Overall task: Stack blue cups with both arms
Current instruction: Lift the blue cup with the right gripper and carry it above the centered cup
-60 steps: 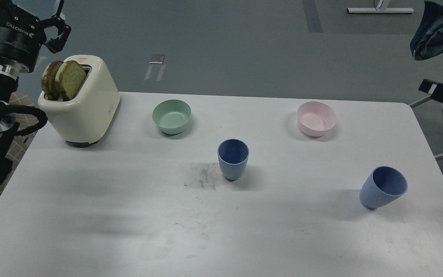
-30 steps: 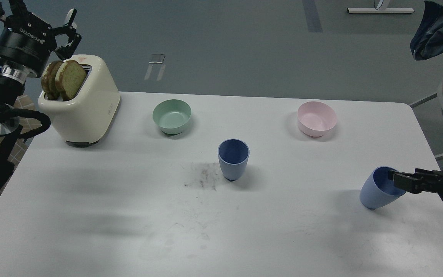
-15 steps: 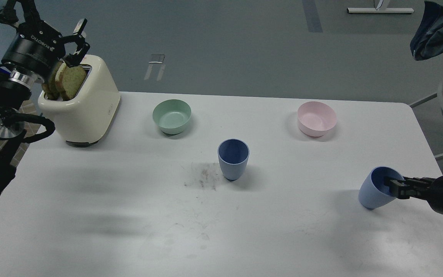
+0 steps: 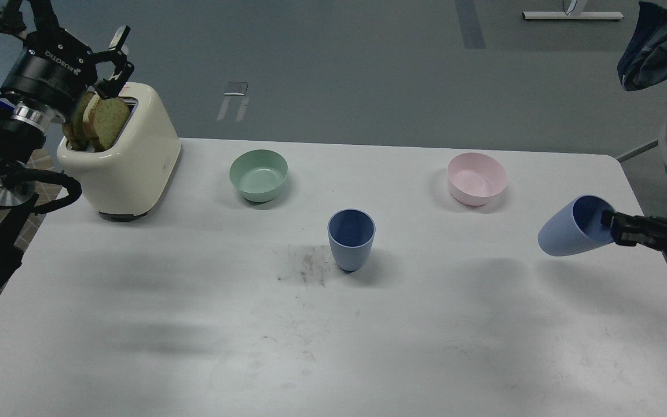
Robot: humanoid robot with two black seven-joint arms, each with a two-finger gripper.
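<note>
One blue cup [image 4: 351,238] stands upright near the middle of the white table [image 4: 194,324]. The second blue cup [image 4: 565,231] hangs tilted above the table at the right, its mouth facing right. My right gripper [image 4: 608,223] comes in from the right edge and is shut on that cup's rim. My left gripper [image 4: 114,55] is raised at the far left, above the toaster's top, with its fingers spread open and empty.
A cream toaster [image 4: 128,156] with two bread slices stands at the back left. A mint-green bowl [image 4: 258,175] and a pale pink bowl [image 4: 477,178] sit behind the middle cup. A dark smudge [image 4: 307,269] marks the table left of that cup.
My right gripper came in from the right, closed on the rim of the right cup and lifted it up off the table. My left gripper sank slightly and shifted right toward the toaster.
</note>
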